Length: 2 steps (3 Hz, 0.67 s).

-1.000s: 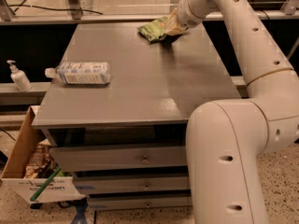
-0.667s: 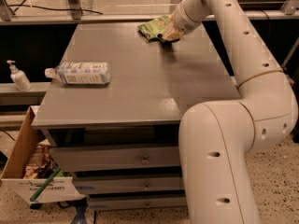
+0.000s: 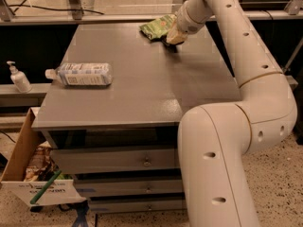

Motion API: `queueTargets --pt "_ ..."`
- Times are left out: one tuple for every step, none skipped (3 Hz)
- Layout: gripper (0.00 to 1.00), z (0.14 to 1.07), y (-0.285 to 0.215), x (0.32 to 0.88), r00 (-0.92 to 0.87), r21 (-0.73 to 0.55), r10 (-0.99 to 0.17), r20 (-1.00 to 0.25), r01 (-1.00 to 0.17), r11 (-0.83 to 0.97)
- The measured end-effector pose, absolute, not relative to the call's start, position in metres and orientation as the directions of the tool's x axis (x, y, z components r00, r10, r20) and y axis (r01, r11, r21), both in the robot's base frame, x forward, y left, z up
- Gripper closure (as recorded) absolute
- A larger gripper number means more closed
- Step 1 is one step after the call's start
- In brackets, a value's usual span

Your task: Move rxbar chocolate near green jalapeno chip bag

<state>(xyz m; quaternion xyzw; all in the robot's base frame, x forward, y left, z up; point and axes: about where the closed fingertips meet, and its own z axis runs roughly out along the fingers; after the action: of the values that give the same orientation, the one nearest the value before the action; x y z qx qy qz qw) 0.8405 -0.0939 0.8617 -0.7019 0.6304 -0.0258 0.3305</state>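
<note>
End effector (image 3: 174, 35) low over far side of grey desk (image 3: 142, 89); grip state cannot be told. Small flat dark-wrapped rxbar chocolate (image 3: 168, 43) directly beneath it, mostly hidden. Crinkly light-green jalapeno chip bag (image 3: 155, 27) just beside. Bar judged light, stiff, slick: pinch across narrow width.

No words can be read here. The bottle (image 3: 80, 74) near the left edge of the table (image 3: 142, 93) has a white label, but its print is too blurry to read. The box (image 3: 47, 193) on the floor has dark letters that are also unclear. The claw (image 3: 171, 37) is at the far edge, by the green jalapeno chip bag (image 3: 156, 27).
</note>
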Motion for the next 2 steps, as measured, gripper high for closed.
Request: queueTargets --pt "0.13 0.8671 -0.0901 0.8358 0.213 -0.491 -0.906 -0.366 -0.871 -0.006" --pt "0.0 0.8765 -0.0842 0.8305 0.224 -0.489 -0.907 -0.356 -0.872 -0.023"
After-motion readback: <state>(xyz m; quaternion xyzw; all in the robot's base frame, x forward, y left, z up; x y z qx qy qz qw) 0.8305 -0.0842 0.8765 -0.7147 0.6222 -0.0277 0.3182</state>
